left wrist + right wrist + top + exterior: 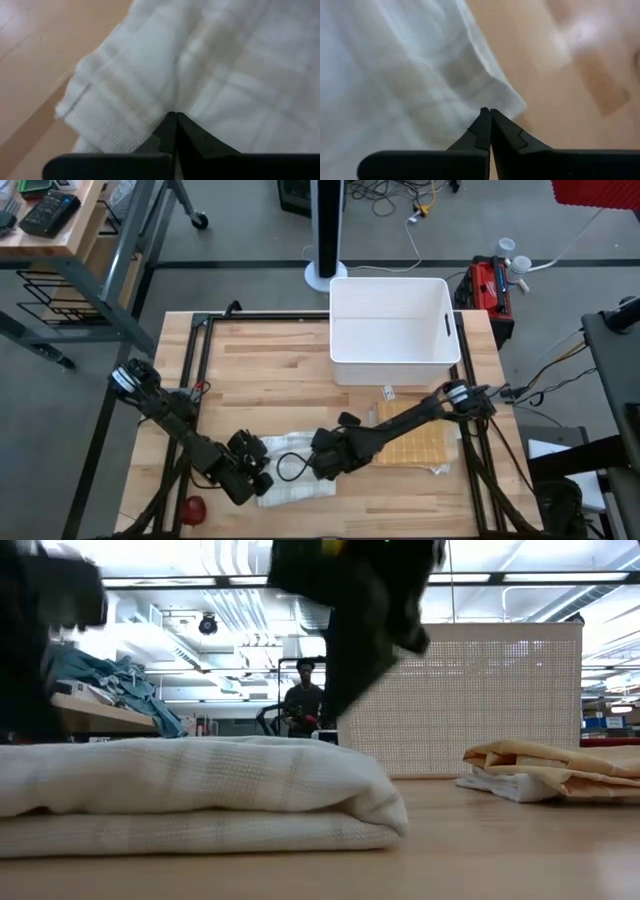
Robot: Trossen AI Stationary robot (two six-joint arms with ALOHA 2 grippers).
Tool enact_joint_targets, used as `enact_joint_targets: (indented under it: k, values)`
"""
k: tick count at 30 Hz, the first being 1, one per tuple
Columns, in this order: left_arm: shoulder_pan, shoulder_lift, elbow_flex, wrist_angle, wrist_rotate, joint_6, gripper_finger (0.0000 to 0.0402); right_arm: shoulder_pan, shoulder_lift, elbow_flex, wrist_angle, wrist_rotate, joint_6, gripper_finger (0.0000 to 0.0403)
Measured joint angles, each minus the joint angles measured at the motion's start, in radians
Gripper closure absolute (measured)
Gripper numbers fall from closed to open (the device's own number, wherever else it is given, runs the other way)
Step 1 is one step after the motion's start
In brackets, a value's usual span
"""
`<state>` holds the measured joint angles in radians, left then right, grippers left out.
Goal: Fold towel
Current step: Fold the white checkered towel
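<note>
The white towel lies folded at the near middle of the bench. Left end effector and right end effector hover over it, fingers together, holding nothing. Folding looks nearly finished; next likely comes pressing flat or another fold.

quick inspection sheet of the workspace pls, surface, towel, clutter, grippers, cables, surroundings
surface: wooden table, bare around the cloths
job's things: white towel folded at the near edge
clutter: yellow cloth beside it; white bin at the far edge; red object near the left arm
grippers: left gripper shut, tips on the towel; right gripper shut over the towel's corner
cables: black loop hanging from the right gripper above the towel
surroundings: person standing far behind
</note>
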<state>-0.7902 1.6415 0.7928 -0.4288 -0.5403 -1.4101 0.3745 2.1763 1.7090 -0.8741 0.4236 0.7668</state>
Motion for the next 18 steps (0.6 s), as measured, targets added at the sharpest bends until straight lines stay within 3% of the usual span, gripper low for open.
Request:
enact_joint_targets:
  k: [7, 10, 18]
  values:
    - [-0.002, -0.131, 0.027, -0.016, -0.119, 0.079, 0.0401, 0.026, -0.103, -0.012, 0.058, 0.063, -0.049, 0.0403]
    - [0.000, -0.172, 0.030, -0.001, -0.189, 0.127, 0.0401, 0.053, -0.112, -0.025, 0.139, 0.027, -0.091, 0.0403]
    - [0.052, -0.123, -0.001, 0.029, -0.129, 0.152, 0.0401, 0.079, -0.096, -0.145, 0.417, -0.071, -0.106, 0.0403]
